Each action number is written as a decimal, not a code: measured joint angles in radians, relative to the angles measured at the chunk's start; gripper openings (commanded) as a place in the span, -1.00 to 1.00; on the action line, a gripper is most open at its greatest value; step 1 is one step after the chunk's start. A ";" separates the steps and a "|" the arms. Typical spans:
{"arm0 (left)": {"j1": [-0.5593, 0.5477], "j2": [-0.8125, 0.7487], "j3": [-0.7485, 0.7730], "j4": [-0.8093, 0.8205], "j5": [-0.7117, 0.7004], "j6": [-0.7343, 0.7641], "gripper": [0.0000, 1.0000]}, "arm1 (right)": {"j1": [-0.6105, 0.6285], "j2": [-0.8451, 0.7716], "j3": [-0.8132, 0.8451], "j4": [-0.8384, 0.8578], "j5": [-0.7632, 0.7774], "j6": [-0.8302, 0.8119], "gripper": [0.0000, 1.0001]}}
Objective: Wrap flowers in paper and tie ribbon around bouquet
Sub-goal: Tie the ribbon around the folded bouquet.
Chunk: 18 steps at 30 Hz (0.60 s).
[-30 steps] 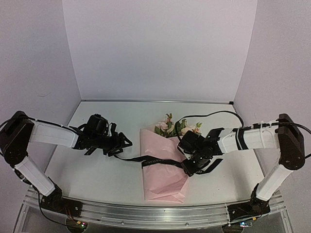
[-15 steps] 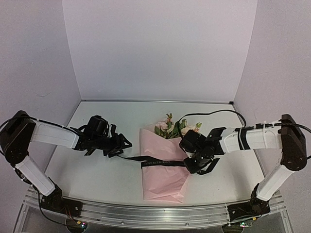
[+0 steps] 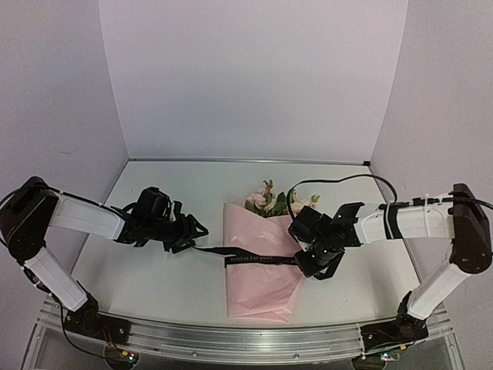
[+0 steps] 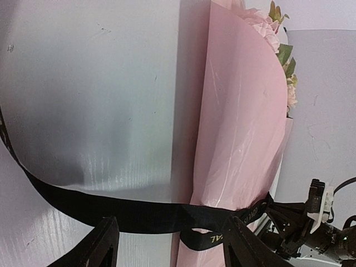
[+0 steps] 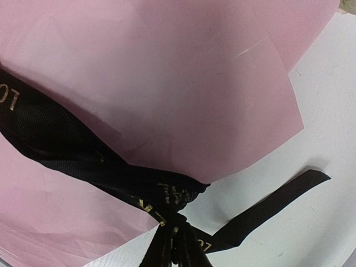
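Overhead and wrist cameras (close) share bouquet (image 3: 256, 287).

Left hand (image 3: 199, 233) agape — right hand (image 3: 304, 262) pinched

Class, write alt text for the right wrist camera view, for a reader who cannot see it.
A black ribbon with gold lettering crosses pink wrapping paper and gathers into a tight bunch at the bottom edge. One loose tail of it lies on the white table to the right.
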 measured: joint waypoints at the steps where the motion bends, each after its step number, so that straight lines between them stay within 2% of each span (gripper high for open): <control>1: 0.000 0.000 -0.006 0.006 0.000 -0.007 0.30 | 0.000 0.000 -0.002 0.000 -0.001 0.004 -0.97; 6: 0.000 0.000 -0.042 0.036 -0.010 -0.060 0.29 | 0.001 -0.005 -0.007 -0.012 -0.015 0.022 -0.97; 18: -0.003 -0.039 -0.125 0.081 -0.137 -0.225 0.34 | 0.013 -0.047 -0.004 -0.068 -0.019 0.035 -0.98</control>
